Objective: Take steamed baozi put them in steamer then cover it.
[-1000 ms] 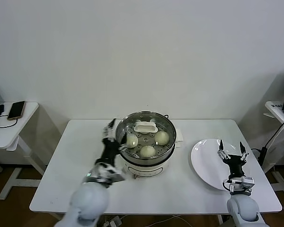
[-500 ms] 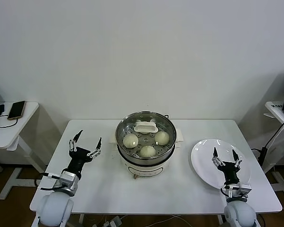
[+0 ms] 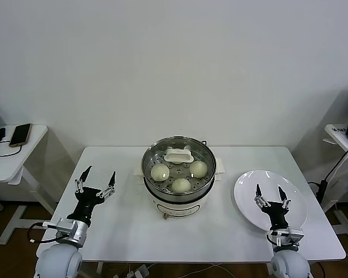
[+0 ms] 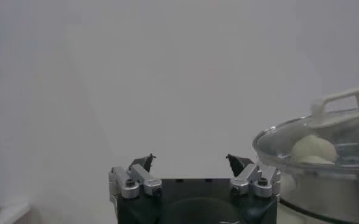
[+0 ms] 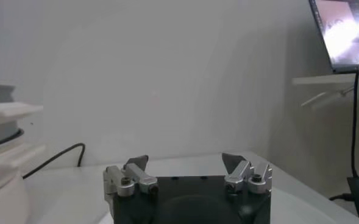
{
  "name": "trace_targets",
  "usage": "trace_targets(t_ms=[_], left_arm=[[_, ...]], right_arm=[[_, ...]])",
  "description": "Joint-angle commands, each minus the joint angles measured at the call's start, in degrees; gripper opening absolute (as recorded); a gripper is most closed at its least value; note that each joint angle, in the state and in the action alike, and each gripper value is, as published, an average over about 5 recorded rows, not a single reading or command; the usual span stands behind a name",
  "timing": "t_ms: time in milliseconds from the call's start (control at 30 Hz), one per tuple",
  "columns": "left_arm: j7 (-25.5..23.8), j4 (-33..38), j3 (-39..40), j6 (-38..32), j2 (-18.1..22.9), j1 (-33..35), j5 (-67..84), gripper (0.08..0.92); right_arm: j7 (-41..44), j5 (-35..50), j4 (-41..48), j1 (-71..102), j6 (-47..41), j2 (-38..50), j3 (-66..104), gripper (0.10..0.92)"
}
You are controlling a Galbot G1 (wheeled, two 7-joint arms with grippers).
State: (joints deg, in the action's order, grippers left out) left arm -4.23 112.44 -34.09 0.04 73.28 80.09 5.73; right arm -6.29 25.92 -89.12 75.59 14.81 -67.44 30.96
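The steamer (image 3: 178,194) stands at the table's middle, a shiny steel pot on a white base. Three steamed baozi (image 3: 159,172) (image 3: 198,168) (image 3: 181,185) lie inside on the perforated tray. The cover (image 3: 178,156), clear glass with a white handle, rests on the pot. In the left wrist view the covered steamer (image 4: 325,182) shows with baozi (image 4: 313,148) under the glass. My left gripper (image 3: 95,180) (image 4: 189,162) is open and empty near the table's left edge, well apart from the pot. My right gripper (image 3: 271,194) (image 5: 185,161) is open and empty above the white plate (image 3: 246,200).
The white plate lies empty at the right of the white table (image 3: 122,226). A side table (image 3: 6,159) with a phone (image 3: 20,134) stands at far left. A cable (image 5: 51,159) runs behind the steamer. A shelf with a laptop (image 5: 344,30) is at the right.
My left gripper has drawn back from the steamer's left rim to the table's left edge and lowered. My right gripper has sunk slightly toward the front over the plate.
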Motion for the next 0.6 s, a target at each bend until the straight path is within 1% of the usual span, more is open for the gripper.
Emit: trace_targets(t_ms=[33, 600], left_arm=[[0.3, -0.8, -1.0, -1.6, -0.1, 0.9, 3.7, 0.823], [0.0, -0.8, -0.1, -0.4, 1.2, 1.2, 3.2, 0.823]], right_arm=[[0.5, 0.2, -1.2, 0.3, -1.3, -0.3, 0.1, 0.823], [-0.4, 1.4, -1.8, 0.5, -1.1, 0.3, 0.6, 0.823]])
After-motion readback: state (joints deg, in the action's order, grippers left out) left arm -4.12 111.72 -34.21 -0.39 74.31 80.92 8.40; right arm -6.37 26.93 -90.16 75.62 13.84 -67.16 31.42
